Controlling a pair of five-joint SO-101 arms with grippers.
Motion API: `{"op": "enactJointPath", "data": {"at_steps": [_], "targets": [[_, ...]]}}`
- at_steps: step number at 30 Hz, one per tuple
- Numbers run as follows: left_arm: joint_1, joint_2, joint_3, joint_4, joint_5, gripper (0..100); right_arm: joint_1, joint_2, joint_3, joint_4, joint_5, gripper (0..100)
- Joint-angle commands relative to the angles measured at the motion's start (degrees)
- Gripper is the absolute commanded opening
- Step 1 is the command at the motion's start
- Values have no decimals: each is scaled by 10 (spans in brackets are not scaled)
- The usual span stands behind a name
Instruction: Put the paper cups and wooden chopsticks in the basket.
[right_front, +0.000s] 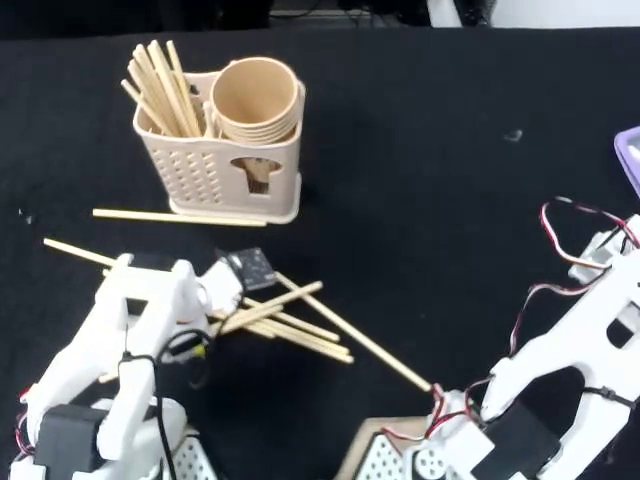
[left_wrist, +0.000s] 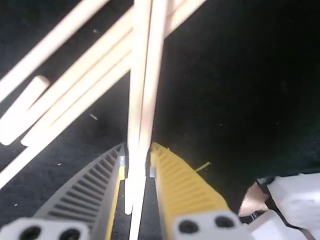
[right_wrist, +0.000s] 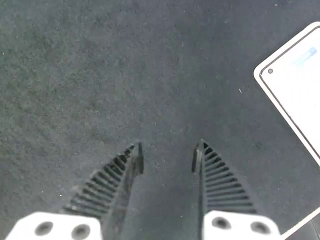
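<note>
Chopsticks, two together, are pinched in my left end effector, low over the loose pile on the black tabletop. Beyond it, the basket holds the stacked paper cups and a bundle of sticks. I judge the cups done, with the pile left to collect, along with a single stick just beside the basket. My right end effector hangs spread over bare tabletop, holding nothing.
</note>
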Motion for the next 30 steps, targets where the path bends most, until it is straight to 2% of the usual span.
{"op": "enactJointPath", "data": {"at_steps": [1, 6, 10, 13, 16, 19, 21, 24, 27, 30], "targets": [[5, -11, -51, 63, -4, 29, -18, -39, -3, 1, -4, 162], [4, -71, -127, 182, -5, 29, -69, -91, 32, 15, -7, 162], [4, -160, -167, 257, -2, 29, -163, -126, 100, 4, -16, 162], [4, -233, -200, 311, 4, 29, -241, -138, 167, -51, -49, 162], [4, -296, -237, 339, 52, 29, -316, -154, 232, -122, -37, 118], [4, -339, -269, 345, 86, 29, -371, -180, 278, -182, -40, 10], [4, -354, -298, 345, 115, 29, -400, -190, 311, -221, -53, 20], [4, -371, -356, 338, 173, 29, -423, -192, 373, -305, -115, 11], [4, -375, -421, 290, 228, 29, -423, -195, 443, -411, -135, 12], [4, -371, -468, 201, 305, 29, -426, -192, 502, -505, -137, 12]]}}
